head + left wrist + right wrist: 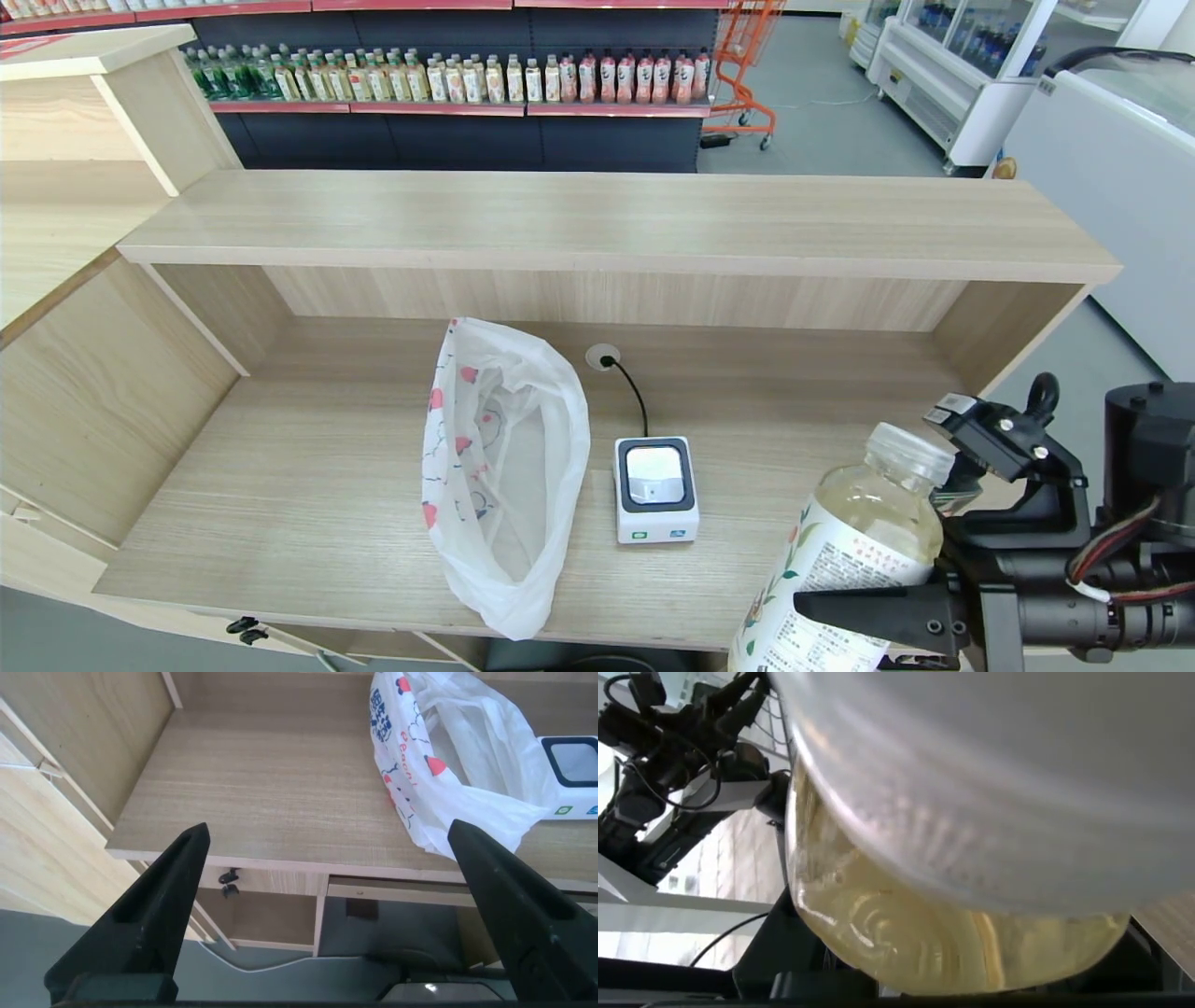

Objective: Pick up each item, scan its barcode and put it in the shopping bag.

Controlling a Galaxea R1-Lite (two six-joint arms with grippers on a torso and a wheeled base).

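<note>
The right gripper [896, 607] has its black fingers [868, 609] clamped on the upper body of a clear plastic drink bottle [864, 546], one finger lying across the printed label. The bottle holds pale yellow liquid and has a white cap; it is raised above the near right corner of the worktop [308, 485], tilted with the cap up and leaning to the right. In the right wrist view the bottle's [971, 859] curved wall and the liquid sit hard against the lens. The left gripper [327, 924] hangs with its two dark fingers [140, 933] spread wide and nothing between them, just off the near left edge of the worktop [271, 793]. On the worktop, left of the held bottle and apart from it, lies the barcode scanner [655, 487], a white box with a dark-framed window facing up. A black cable [635, 392] runs from it to a round grommet [602, 356] near the back wall. Just beside the scanner on its left lies the shopping bag [504, 467], white thin plastic with red hearts, its mouth gaping upward; in the left wrist view the bag [439, 756] touches the scanner's [570, 765] edge. A raised counter ledge [607, 219] spans the back, and beyond it stand a store shelf of bottled drinks [448, 79], an orange trolley [747, 65] and chest freezers [962, 65].
</note>
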